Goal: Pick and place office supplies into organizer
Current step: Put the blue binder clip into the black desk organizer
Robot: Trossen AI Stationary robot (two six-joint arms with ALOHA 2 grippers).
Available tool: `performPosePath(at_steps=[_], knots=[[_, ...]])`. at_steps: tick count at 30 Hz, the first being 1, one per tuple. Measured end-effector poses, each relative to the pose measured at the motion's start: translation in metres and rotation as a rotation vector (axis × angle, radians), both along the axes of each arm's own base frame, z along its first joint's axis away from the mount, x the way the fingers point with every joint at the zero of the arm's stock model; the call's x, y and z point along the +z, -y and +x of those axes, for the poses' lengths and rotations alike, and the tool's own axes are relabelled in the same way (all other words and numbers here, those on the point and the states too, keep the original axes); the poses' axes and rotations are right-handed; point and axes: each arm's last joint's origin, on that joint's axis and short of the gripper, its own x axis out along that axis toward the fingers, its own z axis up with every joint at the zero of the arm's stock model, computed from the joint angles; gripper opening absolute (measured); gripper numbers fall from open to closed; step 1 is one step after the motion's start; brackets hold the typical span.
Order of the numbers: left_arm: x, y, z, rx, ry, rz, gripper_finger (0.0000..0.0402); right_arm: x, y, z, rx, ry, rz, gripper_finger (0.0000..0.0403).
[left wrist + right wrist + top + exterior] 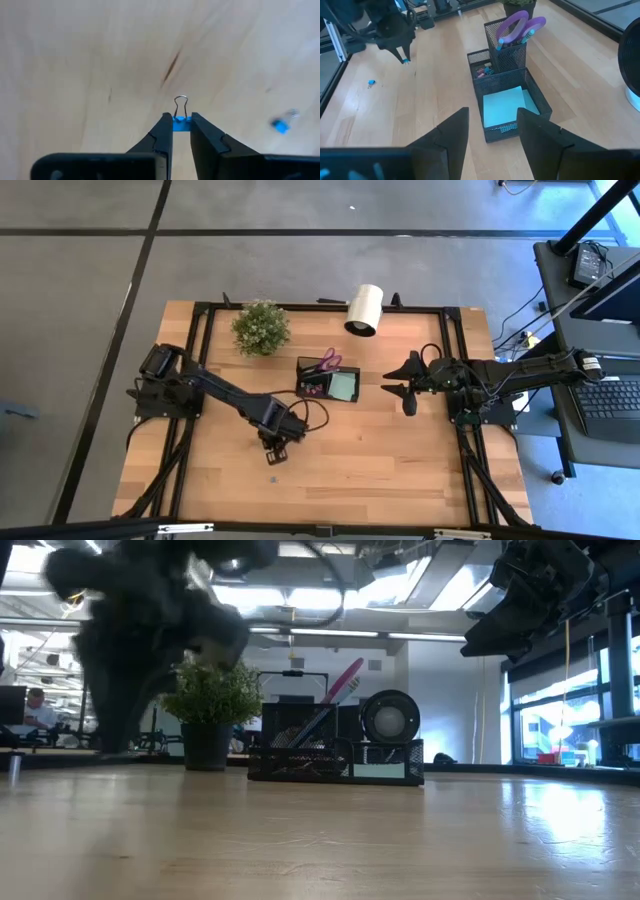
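My left gripper (278, 444) hangs over the table's near middle, pointing down, shut on a small blue binder clip (181, 123). A second blue clip (281, 125) lies loose on the wood close by (371, 83). The black mesh organizer (328, 383) stands at the table's middle. Purple-handled scissors (517, 27) stick up out of its tall cup, and a light green sticky-note pad (502, 108) lies in its low tray. My right gripper (404, 391) waits open to the right of the organizer, nothing between its fingers (492, 135). My left gripper pinches the clip's blue body (181, 125) between its two fingertips, coming from above and pointing down. The clip's wire loop (181, 102) sticks out past the fingertips. The right wrist view shows the clip (406, 61) clear of the table.
A potted plant (261, 327) and a white desk lamp stand behind the organizer at the table's far side. Small coloured pieces (482, 71) lie in the organizer's small compartment. Bare wood lies in front of the organizer.
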Motion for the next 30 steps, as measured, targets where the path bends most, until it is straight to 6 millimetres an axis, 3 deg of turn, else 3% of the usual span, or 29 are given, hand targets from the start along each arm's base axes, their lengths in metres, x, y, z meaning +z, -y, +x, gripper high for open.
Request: performPosePath(at_steps=[7, 13, 18, 26, 30], knots=[[0.027, -0.010, 0.030, -0.017, 0.267, 0.084, 0.0046, 0.000, 0.000, 0.000, 0.000, 0.001, 0.001, 0.0171], [0.034, -0.036, 0.051, 0.062, 0.473, 0.293, 0.0046, 0.000, 0.000, 0.000, -0.001, 0.001, 0.002, 0.0171], [0.035, -0.061, 0.055, 0.118, 0.487, 0.444, 0.0047, 0.000, 0.000, 0.000, -0.001, 0.002, 0.003, 0.0171], [0.035, -0.089, 0.057, 0.162, 0.464, 0.489, 0.0048, 0.000, 0.000, 0.000, -0.001, 0.002, 0.003, 0.0171], [0.024, -0.097, 0.055, 0.174, 0.436, 0.488, 0.0048, 0.000, 0.000, 0.000, 0.000, 0.002, 0.001, 0.0171]])
